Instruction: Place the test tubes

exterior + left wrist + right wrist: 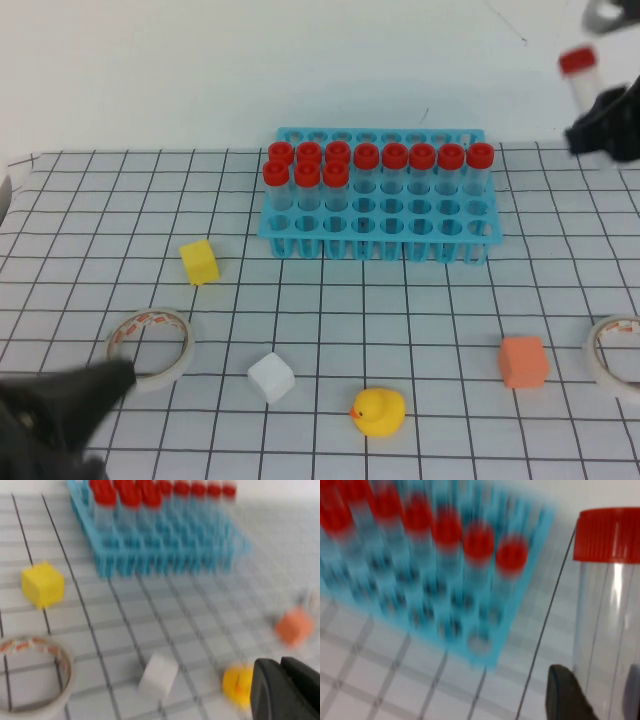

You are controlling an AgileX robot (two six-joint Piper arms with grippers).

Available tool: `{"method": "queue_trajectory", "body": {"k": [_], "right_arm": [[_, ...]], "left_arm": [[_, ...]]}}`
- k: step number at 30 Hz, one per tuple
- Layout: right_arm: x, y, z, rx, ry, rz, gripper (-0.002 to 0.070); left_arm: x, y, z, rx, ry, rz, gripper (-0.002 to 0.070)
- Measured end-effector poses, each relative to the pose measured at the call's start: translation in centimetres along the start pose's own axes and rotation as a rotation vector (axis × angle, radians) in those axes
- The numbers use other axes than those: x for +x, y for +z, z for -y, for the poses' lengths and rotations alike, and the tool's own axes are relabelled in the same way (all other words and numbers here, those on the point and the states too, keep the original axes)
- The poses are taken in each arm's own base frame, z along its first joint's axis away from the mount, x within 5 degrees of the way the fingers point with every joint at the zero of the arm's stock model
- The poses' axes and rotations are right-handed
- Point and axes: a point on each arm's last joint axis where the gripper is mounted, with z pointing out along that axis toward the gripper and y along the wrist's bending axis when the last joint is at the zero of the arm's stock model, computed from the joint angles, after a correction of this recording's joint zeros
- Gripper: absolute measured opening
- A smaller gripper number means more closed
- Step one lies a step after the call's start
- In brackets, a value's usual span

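**Tube aloft, tight slot ahead**

The blue rack [400,240] holds 11 capped tubes. The left gripper [118,378] sits clenched and empty beside a tape roll [148,320]. The right gripper [592,118] grasps 1 red-capped test tube [578,75] high, well right of the rack. A tilted descent could clip neighbouring caps.

twelve test tubes [366,157], one rack [400,247], three cubes [199,262], two tape rolls [150,345], one duck [379,411].

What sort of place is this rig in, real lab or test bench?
Probably a staged robot test bench: white grid-lined table mat, blue plastic test-tube rack, yellow rubber duck. Left hand shut, near-left; right hand far-right, gripping a red-capped clear tube.
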Motion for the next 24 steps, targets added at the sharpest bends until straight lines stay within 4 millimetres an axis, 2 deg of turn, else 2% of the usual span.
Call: {"method": "queue_trajectory", "body": {"k": [2,4,6,7,10,14,20,24], "right_arm": [[-0.4,-2.4,-0.2,-0.004,-0.006,0.124,0.0236],[0.0,-3.9,-0.9,-0.021,-0.015,0.227,0.0236],[0.8,-5.3,-2.1,-0.057,-0.031,0.332,0.0236],[1.8,-5.9,-3.5,-0.102,-0.050,0.408,0.0235],[3.5,-6.0,-6.0,-0.185,-0.084,0.490,0.0235],[5.8,-5.4,-9.8,-0.311,-0.159,0.517,0.0235],[6.6,-5.9,-15.0,-0.484,-0.253,0.608,0.0235],[7.0,-6.8,-17.9,-0.590,-0.290,0.688,0.0235]], "left_arm": [[-1.0,-0.1,-0.1,-0.008,-0.101,0.107,-0.0001],[-1.7,-0.2,-0.3,-0.018,-0.148,0.188,-0.0001],[-2.1,-0.3,-0.4,-0.034,-0.086,0.235,-0.0001],[-2.3,-0.3,-0.2,-0.025,0.007,0.259,-0.0001],[-2.6,-0.4,0.2,0.011,0.114,0.285,-0.0001],[-3.1,-0.6,1.1,0.070,0.249,0.318,-0.0001],[-5.4,-1.8,3.0,0.169,0.318,0.381,-0.0001],[-6.4,-2.7,4.6,0.297,0.324,0.399,-0.0001]]}}
